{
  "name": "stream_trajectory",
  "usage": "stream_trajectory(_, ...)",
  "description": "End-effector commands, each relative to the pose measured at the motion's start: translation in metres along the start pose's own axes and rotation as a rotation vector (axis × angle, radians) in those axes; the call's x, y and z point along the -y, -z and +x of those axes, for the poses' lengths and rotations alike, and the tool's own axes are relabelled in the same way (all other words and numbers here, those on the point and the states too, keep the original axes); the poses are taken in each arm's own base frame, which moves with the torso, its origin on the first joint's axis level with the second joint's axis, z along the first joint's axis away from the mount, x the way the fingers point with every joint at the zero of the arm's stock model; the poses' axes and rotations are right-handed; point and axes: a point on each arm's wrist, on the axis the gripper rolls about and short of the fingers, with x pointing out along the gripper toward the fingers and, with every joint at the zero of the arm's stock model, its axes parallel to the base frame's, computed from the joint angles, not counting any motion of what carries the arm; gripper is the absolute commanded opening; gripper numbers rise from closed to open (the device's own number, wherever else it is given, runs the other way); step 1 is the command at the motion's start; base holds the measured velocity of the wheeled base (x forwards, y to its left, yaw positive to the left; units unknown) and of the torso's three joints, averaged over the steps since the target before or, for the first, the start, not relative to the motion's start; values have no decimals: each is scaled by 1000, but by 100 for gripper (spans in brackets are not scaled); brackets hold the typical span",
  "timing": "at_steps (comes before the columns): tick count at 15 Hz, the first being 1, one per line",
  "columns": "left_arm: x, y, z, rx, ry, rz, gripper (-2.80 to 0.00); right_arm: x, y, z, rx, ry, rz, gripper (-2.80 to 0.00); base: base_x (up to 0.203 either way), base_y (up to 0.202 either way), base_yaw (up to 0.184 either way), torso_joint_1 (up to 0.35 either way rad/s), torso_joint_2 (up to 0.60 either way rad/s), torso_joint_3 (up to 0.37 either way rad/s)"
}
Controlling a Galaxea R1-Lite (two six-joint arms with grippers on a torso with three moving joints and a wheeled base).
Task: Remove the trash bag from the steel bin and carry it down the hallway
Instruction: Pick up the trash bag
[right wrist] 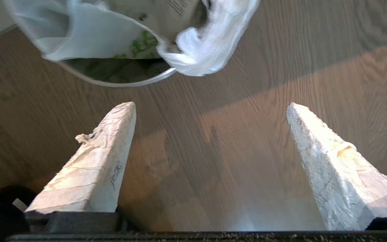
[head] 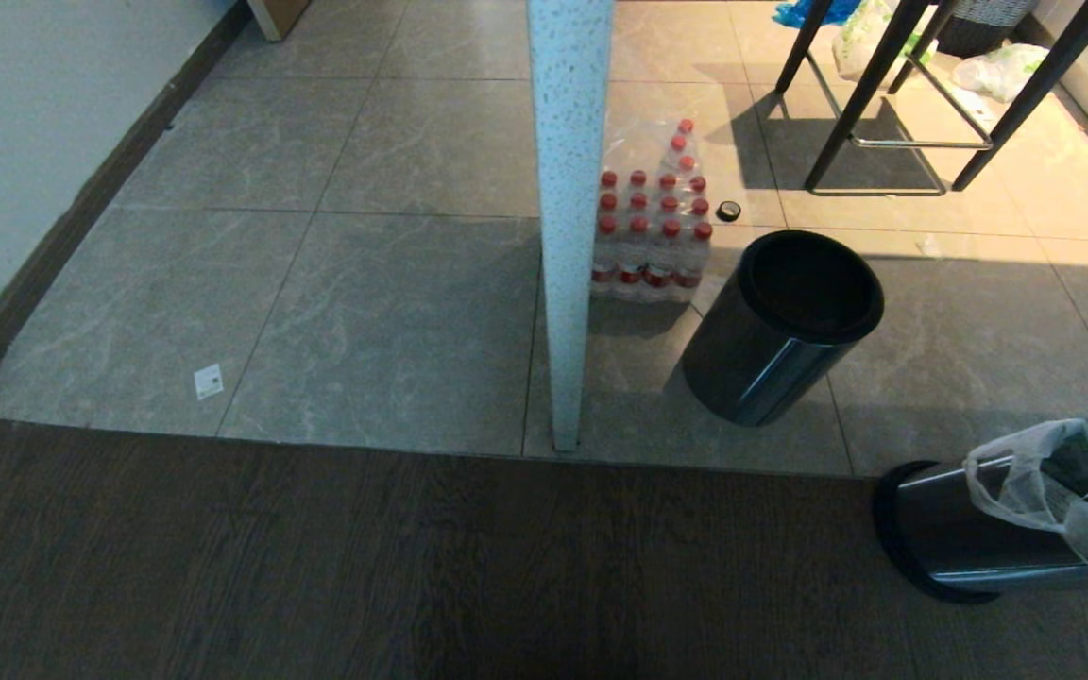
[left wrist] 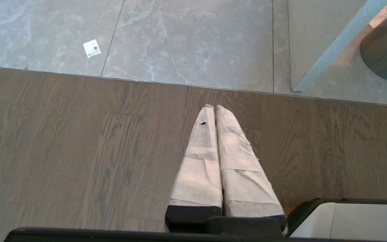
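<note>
The thin translucent white plastic trash bag with green printing lines the shiny brushed-steel round bin at the right edge of the head view, its crinkled rim folded out over the mouth and one loose flap hanging down the side; that bin is upright on the dark wood-grain floor; two bins are in sight, the second a dark cylindrical bin with a black ring rim, also upright, on the grey marble-look tiles beyond; left of it stands one speckled white post, and behind that one shrink-wrapped pack of red-capped bottles; the left gripper hangs over the wood with its jaws pressed together; the right gripper hovers near the bag's rim, jaws spread wide, pinching nothing.
</note>
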Motion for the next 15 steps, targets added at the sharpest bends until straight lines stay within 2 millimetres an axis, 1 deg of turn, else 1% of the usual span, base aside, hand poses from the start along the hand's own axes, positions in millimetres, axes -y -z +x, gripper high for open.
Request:
stream_trajectory(1,0,0,0,1,0,0,-280,9,7,22,-10,-49,14,0,0,0,0,0,0,0)
stream_trajectory(4,0,0,0,1,0,0,-280,8,2,44,19,-117,-9,0,0,0,0,0,0,0)
stream_trajectory(6,0,0,0,1,0,0,-280,1,-3,56,39,-185,11,0,0,0,0,0,0,0)
stream_trajectory(10,0,0,0,1,0,0,-280,-11,-5,77,47,-275,-9,0,0,0,0,0,0,0)
stream_trajectory(11,0,0,0,1,0,0,-280,-11,-7,79,69,-270,-38,0,0,0,0,0,0,0)
stream_trajectory(12,0,0,0,1,0,0,-280,-8,-14,77,123,-239,-82,0,0,0,0,0,0,0)
stream_trajectory(13,0,0,0,1,0,0,-280,-3,-16,76,152,-199,-68,0,0,0,0,0,0,0)
stream_trajectory(14,0,0,0,1,0,0,-280,6,-13,72,152,-164,-11,0,0,0,0,0,0,0)
stream_trajectory(15,0,0,0,1,0,0,-280,8,-10,76,143,-162,1,0,0,0,0,0,0,0)
